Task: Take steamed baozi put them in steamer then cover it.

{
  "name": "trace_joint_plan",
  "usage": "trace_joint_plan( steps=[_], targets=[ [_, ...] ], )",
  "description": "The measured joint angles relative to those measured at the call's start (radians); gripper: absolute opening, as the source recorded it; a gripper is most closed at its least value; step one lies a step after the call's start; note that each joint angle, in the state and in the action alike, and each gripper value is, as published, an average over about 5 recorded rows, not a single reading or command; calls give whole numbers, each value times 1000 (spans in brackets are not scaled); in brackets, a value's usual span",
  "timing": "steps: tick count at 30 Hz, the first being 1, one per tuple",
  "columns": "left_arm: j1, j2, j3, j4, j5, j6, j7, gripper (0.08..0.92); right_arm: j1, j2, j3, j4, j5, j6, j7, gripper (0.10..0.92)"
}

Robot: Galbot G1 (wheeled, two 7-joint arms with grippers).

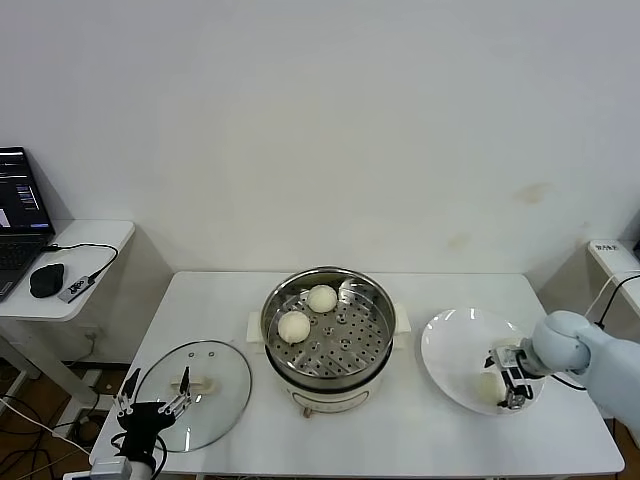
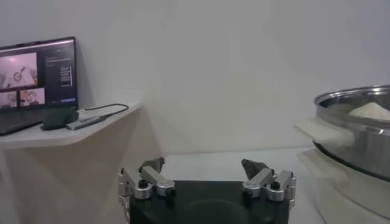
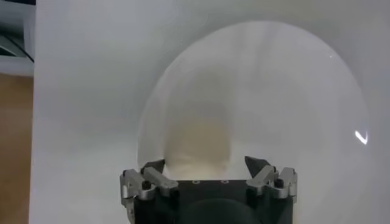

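The white rectangular table (image 1: 400, 440) carries everything the task needs. At its middle stands the round shiny steel steamer (image 1: 328, 320) on its white base, uncovered, with two smooth cream-white steamed baozi (image 1: 294, 326) resting on the perforated tray, one beside the other toward the robot's left side of the pot. That suggests roughly half of the loading is finished. To the steamer's left lies the round clear glass cover (image 1: 192, 394) with its metal rim and cream-white oblong handle, flat on the table and well apart from the pot, so the covering step is not yet done. To the steamer's right sits a flat white plate (image 1: 450, 345), and on it, near the edge closest to the robot, rests one more pale bun; whether a fourth lies hidden behind the arm cannot be told.

The right gripper (image 3: 206, 165) hovers just over that bun with its jaws spread wide and nothing between them, apparently lining up for the next pick. The left gripper (image 1: 153, 393) waits parked at the table's near-left corner, over the cover's rim, jaws likewise released and empty.

A small white label shows on the far right ledge, and a laptop screen glows on the side desk, but no writing on either can be read
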Motion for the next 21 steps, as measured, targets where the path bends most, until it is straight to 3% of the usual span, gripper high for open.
trace_joint_plan(
  steps=[13, 21],
  targets=[
    [1, -6, 4, -1, 7, -1, 0, 823, -2, 18, 11, -17, 4, -5, -10, 590],
    [0, -7, 5, -2, 7, -1, -1, 823, 41, 17, 6, -16, 26, -9, -37, 569]
  ],
)
